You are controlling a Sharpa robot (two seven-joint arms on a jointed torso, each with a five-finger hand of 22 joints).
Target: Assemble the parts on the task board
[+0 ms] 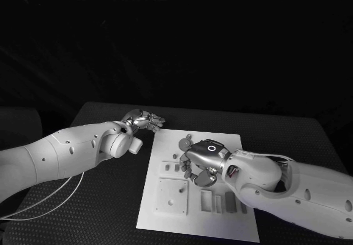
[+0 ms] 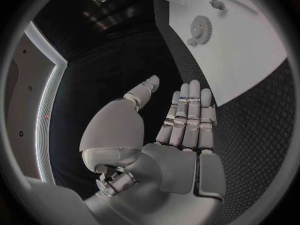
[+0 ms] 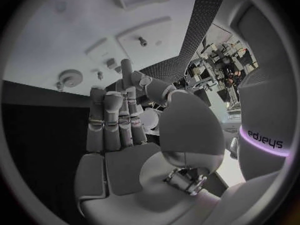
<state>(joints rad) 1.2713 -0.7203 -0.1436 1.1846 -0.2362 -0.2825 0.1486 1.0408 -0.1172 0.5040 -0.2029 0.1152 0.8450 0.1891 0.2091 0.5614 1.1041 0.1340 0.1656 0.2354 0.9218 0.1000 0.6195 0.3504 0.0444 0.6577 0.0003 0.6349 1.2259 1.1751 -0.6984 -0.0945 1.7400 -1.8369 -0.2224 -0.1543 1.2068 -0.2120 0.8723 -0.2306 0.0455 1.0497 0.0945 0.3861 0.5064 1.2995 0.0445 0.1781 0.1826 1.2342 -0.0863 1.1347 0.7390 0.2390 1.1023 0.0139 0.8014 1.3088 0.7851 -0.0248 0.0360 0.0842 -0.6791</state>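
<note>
1. Head view: small parts (image 1: 215, 199) lie on the task board (image 1: 221, 228), mid-worktop (image 1: 294, 132).
2. Both robot hands, left (image 1: 144, 121) and right (image 1: 198, 162), are empty, left fingers straight, right fingers curled.
3. The parts look light, rigid and slippery; pinch their sides.

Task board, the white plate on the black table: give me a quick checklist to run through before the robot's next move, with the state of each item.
1. White task board lies flat on the black table: ok.
2. Left robot hand is free, fingers straight and together, holding nothing, beside the board's far left corner: ok.
3. Right robot hand hovers over the middle of the board: ok.
4. Right robot hand holds nothing, palm bare in its wrist view: ok.
5. Small round toothed part lies loose on the board: ok.
6. Which part sits right under the right robot hand: cannot tell.
</note>
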